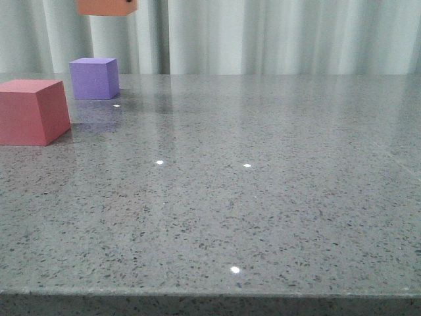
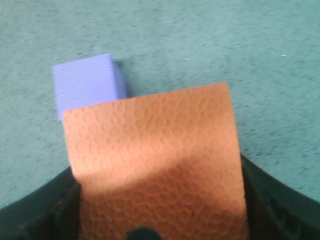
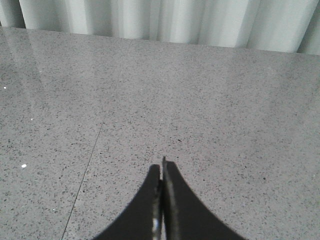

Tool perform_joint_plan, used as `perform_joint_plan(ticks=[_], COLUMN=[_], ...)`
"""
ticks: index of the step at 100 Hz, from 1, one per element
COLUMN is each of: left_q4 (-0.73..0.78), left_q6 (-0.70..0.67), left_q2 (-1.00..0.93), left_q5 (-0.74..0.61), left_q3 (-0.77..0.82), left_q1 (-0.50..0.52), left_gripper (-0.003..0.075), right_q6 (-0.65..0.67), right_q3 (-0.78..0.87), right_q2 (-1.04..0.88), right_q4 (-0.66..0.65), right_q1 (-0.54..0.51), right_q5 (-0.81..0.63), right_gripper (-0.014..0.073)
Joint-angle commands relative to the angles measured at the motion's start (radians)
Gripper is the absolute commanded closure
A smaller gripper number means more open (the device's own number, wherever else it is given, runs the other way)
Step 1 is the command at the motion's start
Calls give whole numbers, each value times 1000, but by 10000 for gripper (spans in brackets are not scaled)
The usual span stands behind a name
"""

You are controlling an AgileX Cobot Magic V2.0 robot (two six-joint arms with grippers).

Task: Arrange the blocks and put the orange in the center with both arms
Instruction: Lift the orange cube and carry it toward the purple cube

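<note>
Front view shows the orange cube (image 1: 107,6) lifted clear of the table (image 1: 263,197), cut off by the upper frame edge, above and just behind the purple cube (image 1: 95,78). The red-pink cube (image 1: 33,110) rests on the table at the left edge, nearer the camera than the purple cube, with a gap between the two. Left wrist view confirms the left gripper (image 2: 150,220) is clamped on the orange cube (image 2: 155,175), one dark finger pressed against each side face; the purple cube (image 2: 87,82) lies on the surface below and partly behind the held cube. Right wrist view shows the right gripper (image 3: 161,200) with its fingers pressed together, holding nothing, over bare table with no cube in sight. Assessment: the task is partly advanced. The orange cube is picked up but not yet placed. Red-pink and purple cubes sit apart, yet whether the gap between them will accept the orange cube cannot be judged from these views. Remaining work, by my reading: set the orange cube between the other two and align the row.
</note>
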Motion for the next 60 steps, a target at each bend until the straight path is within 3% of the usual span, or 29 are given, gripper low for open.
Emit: perform_joint_plan(ticks=[1, 34, 60], left_q4=[-18, -212, -213], left_q6=[33, 167, 173], left_q2=[-78, -112, -112], left_q5=[-45, -171, -293], left_q3=[14, 198, 319], left_q1=[33, 193, 228], left_gripper=[458, 458, 458], right_q6=[-2, -2, -2], right_q3=[-24, -24, -24], right_q2=[3, 3, 3], right_q4=[-22, -22, -22], right_q1=[-7, -7, -7], right_q5=[-79, -79, -79], right_gripper=[704, 704, 704])
